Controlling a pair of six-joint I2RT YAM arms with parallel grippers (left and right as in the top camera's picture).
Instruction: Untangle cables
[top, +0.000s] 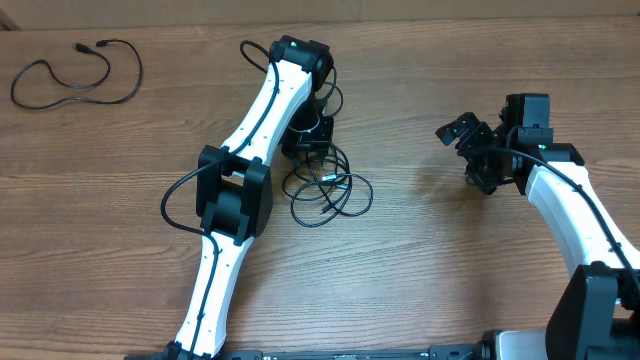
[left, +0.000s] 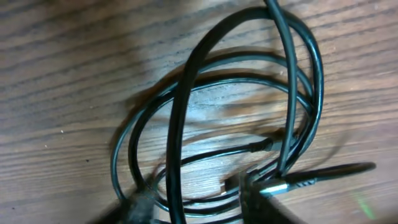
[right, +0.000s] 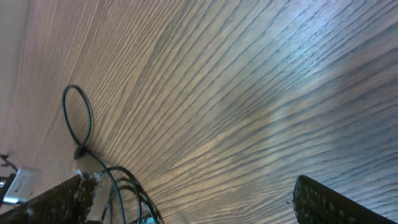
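Note:
A tangled bundle of thin black cables (top: 328, 190) lies on the wooden table near the middle. In the left wrist view the bundle (left: 249, 93) fills the frame as overlapping loops, with a small plug (left: 292, 182) at the lower right. My left gripper (top: 307, 148) sits at the bundle's far edge. Its fingers (left: 196, 205) are open and straddle several strands. A separate loose cable (top: 75, 75) lies at the far left. My right gripper (top: 470, 140) is open and empty, hovering right of the bundle. Its wrist view (right: 196, 205) shows part of the bundle (right: 124, 186) at the lower left.
The left arm (top: 240, 170) stretches from the near edge across the table to the bundle, with its own thicker black wire looping beside it (top: 180, 195). The right arm (top: 570, 200) comes in from the lower right. The table's far edge (top: 400, 15) runs along the top.

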